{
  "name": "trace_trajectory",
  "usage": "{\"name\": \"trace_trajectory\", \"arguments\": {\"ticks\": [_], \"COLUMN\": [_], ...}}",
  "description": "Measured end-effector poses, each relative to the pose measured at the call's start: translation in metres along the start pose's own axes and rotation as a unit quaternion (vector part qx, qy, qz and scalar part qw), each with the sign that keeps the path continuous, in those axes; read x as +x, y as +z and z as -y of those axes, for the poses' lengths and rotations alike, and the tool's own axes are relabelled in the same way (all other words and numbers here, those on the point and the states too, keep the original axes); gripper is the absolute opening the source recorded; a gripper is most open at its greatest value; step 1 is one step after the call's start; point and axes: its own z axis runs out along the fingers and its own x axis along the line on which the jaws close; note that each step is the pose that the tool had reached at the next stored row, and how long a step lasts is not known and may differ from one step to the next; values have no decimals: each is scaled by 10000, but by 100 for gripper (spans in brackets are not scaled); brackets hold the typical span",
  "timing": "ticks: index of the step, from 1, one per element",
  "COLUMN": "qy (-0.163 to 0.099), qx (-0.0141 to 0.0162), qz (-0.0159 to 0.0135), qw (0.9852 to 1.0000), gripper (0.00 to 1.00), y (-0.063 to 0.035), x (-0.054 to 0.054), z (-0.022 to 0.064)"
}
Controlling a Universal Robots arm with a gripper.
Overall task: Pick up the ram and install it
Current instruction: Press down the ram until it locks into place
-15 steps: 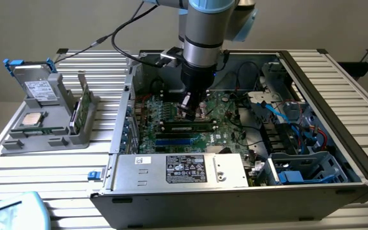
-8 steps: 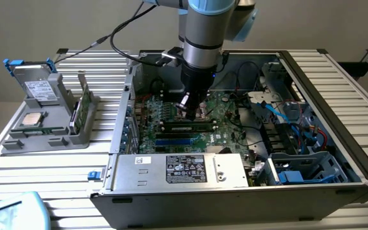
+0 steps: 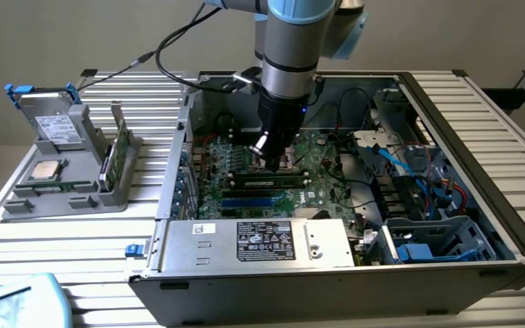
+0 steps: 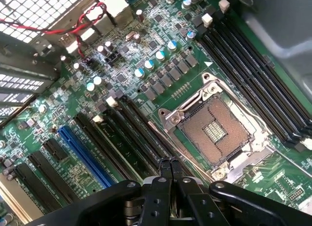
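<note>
- Gripper (image 4: 169, 163) closed, fingertips together, holding nothing, just above the motherboard (image 4: 161, 46).
- Ram (image 3: 266, 182) seated in a slot, just below gripper.
- Empty CPU socket (image 4: 217, 128) beside fingertips.

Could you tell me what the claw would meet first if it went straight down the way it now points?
Probably the ram lying in a motherboard slot: the shut claw hangs just above it, though depth is unclear.
</note>
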Motion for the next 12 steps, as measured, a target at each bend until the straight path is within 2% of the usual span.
{"name": "trace_trajectory", "arguments": {"ticks": [6,12], "qy": [431,870], "qx": [-4,-7], "qz": [32,64], "qw": [9991,9962], "gripper": [10,10], "y": [12,22], "x": [0,-1], "z": [0,1]}}
